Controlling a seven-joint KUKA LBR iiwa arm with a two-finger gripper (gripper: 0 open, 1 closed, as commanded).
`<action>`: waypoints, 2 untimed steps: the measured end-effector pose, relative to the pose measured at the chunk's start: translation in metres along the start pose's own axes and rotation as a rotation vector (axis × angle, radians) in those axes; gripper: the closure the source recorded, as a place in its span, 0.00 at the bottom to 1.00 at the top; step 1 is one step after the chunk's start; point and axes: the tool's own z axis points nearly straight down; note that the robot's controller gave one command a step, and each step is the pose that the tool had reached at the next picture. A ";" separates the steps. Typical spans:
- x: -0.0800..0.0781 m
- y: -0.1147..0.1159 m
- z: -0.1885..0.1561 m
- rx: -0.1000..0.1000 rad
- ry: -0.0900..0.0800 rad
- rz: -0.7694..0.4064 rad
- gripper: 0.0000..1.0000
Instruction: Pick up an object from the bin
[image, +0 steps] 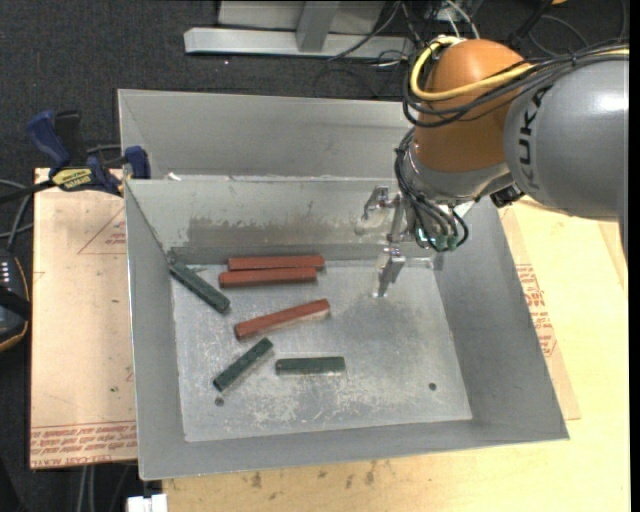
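**End effector over bare bin floor, nothing in it**

Closest thing is a red-brown bar (282, 319), down and view-left of the end effector (386, 282). A pair of red-brown bars (275, 263) lies side by side straight view-left of it. Three dark green bars (243, 363) lie farther out that way. The end effector hangs low in the grey bin (450, 340), touching none of them. Can't tell how far open it is.

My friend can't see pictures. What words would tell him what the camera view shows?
A robot arm's tool is over a bare patch on the right side of a grey metal bin. To its left, three reddish-brown bars and three dark green bars lie loose on the bin's floor, none touching the tool.
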 end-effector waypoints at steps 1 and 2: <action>-0.002 0.000 -0.005 0.000 -0.008 0.000 0.00; 0.025 0.046 0.081 0.000 -0.011 -0.028 0.00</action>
